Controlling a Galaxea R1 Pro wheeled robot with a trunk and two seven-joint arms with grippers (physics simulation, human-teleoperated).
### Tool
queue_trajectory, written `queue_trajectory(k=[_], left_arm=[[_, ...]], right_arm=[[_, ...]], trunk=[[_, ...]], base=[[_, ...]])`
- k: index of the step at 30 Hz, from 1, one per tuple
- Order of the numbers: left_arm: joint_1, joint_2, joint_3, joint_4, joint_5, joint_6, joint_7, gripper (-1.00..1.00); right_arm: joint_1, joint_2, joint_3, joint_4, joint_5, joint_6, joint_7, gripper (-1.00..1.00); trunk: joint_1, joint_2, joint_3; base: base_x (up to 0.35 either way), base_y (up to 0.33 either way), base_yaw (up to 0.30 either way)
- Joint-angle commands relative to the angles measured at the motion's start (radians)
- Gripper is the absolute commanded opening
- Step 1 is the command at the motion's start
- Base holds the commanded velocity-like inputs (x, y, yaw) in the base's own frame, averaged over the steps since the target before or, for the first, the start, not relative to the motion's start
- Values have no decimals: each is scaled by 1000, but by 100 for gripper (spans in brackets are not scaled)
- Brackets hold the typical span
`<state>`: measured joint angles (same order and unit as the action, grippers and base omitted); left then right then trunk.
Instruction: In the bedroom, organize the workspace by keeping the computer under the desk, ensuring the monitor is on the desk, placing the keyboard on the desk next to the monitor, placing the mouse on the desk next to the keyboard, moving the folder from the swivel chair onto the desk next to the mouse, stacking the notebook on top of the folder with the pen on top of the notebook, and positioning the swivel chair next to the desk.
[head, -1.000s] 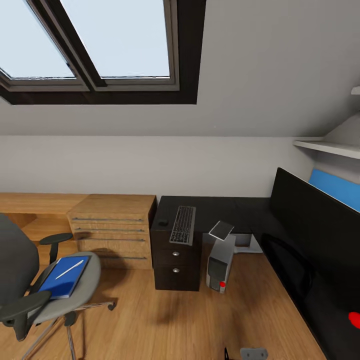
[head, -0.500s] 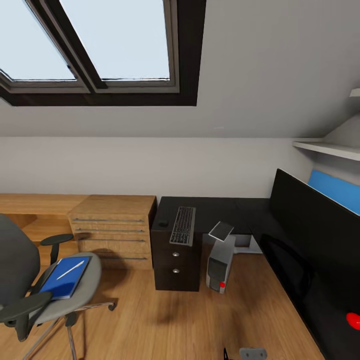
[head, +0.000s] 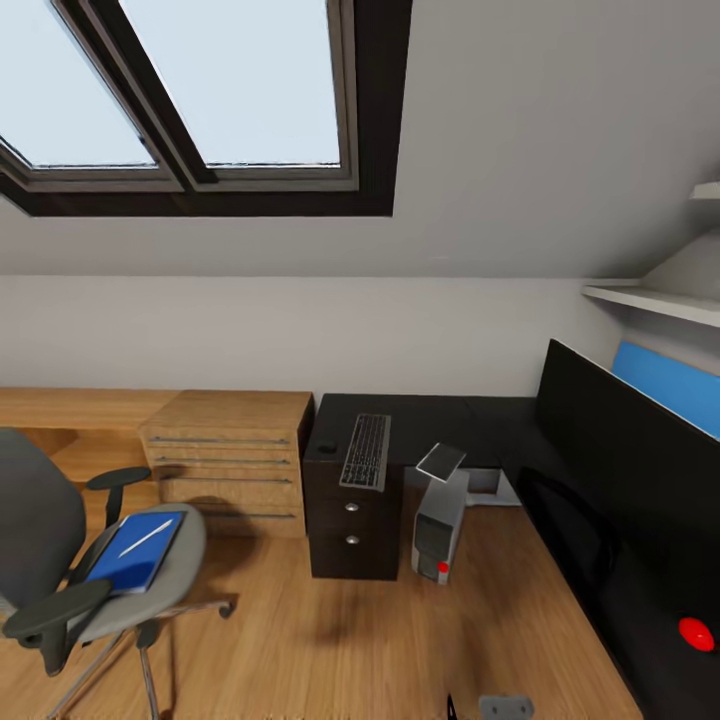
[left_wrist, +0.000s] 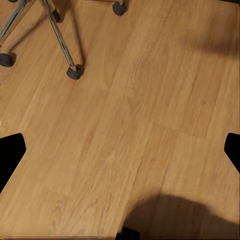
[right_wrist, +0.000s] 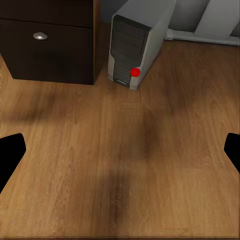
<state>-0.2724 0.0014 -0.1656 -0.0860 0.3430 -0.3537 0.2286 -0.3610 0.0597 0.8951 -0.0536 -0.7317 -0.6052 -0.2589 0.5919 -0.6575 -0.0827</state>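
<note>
Whole head view shifted slightly since a second ago: camera movement, things unmoved. Keyboard (head: 366, 451) and mouse (head: 326, 447) on the bench (head: 420, 415); computer (head: 440, 522) on the floor beside its drawers. Folder (head: 133, 552) with pen (head: 139, 539) on the swivel chair (head: 70, 560), left of the bench. Left tool (left_wrist: 120, 150) and right tool (right_wrist: 120, 150) spread apart, holding nothing.

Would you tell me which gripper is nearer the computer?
Right. The right gripper faces the computer just ahead; the left gripper hangs over floor by the swivel chair legs.
</note>
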Motion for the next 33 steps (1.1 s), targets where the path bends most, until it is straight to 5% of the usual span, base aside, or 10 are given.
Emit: queue_trajectory(k=[1, 26, 33], left_arm=[[-1, 0, -9, 0, 6, -2, 4, 100], [-1, -3, -9, 0, 5, -2, 2, 100], [-1, -1, -6, 0, 10, -2, 4, 100]], right_arm=[[-1, 0, 8, 0, -1, -1, -8, 100], [0, -1, 9, 1, 2, 1, -5, 100], [2, 40, 12, -7, 78, -2, -6, 100]], trunk=[[-4, 6, 1], [-100, 181, 80], [-127, 230, 102]], base=[[-264, 0, 0], [-329, -51, 0], [-123, -1, 0]])
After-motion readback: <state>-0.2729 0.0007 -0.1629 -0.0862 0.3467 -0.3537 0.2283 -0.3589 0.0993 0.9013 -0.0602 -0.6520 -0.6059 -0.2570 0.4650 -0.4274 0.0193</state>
